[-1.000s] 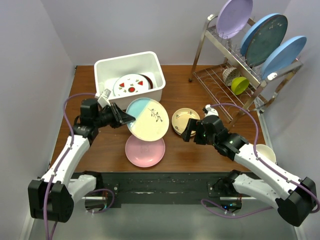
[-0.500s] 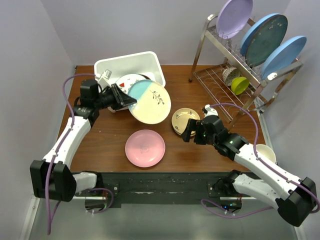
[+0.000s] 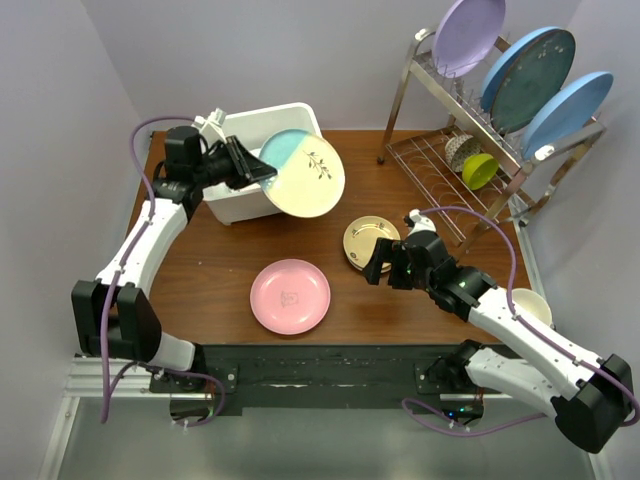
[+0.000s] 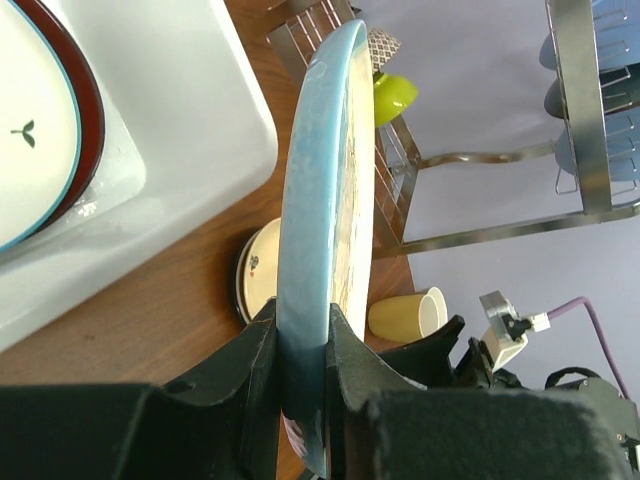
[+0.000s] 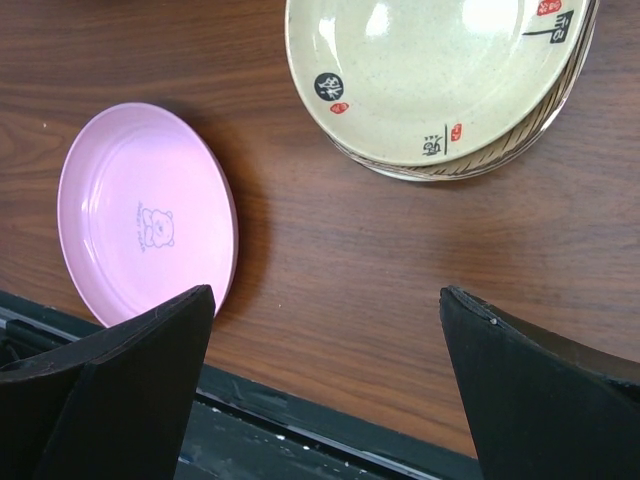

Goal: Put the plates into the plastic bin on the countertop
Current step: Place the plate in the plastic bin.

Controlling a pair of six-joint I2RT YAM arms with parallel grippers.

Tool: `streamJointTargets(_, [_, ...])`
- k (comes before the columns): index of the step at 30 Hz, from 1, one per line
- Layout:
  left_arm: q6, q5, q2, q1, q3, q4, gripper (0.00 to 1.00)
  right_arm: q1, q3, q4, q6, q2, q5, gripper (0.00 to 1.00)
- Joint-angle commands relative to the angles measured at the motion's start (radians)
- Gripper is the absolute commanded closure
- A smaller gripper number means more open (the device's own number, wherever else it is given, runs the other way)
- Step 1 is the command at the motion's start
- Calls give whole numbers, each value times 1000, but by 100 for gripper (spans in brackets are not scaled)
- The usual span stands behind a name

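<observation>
My left fingers (image 3: 248, 172) are clenched on the rim of the pale blue plate (image 3: 300, 175), which hangs tilted in the air over the front right corner of the plastic bin (image 3: 226, 206). The left wrist camera shows that plate (image 4: 312, 190) edge-on, pinched tight with no gap on either side. That view also looks into the bin (image 4: 200, 110), where a white plate (image 4: 30, 130) lies on a maroon-rimmed plate (image 4: 88, 110). From overhead the held plate and my arm hide both.

My right fingers (image 3: 373, 263) are spread wide and grip nothing, poised above the desk (image 3: 200, 280) between the pink plate (image 3: 290, 296) and the tan plate (image 3: 370, 240). The right wrist camera shows both lying flat on the wood, apart from each other, and picks out black and red marks on the tan plate (image 5: 430, 70). A yellow cup (image 4: 405, 315) shows past the held plate in the left wrist view.
</observation>
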State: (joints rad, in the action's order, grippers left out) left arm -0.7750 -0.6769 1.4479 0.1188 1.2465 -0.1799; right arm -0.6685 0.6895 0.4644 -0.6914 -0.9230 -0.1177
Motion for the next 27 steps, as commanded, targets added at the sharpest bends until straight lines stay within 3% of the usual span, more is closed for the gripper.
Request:
streamJointTargets(1, [-55,-53,15,-21,108,166,100,-2,-7,3,16,-7,-13,1])
streamJointTargets(7, [-113,-46,66,-62,145,246,100,0,-7,-9,23,-20,0,1])
streamJointTargets(27, [-132,-13,270,-168,286,281,100,-2,-4,-36,39,-73,41,1])
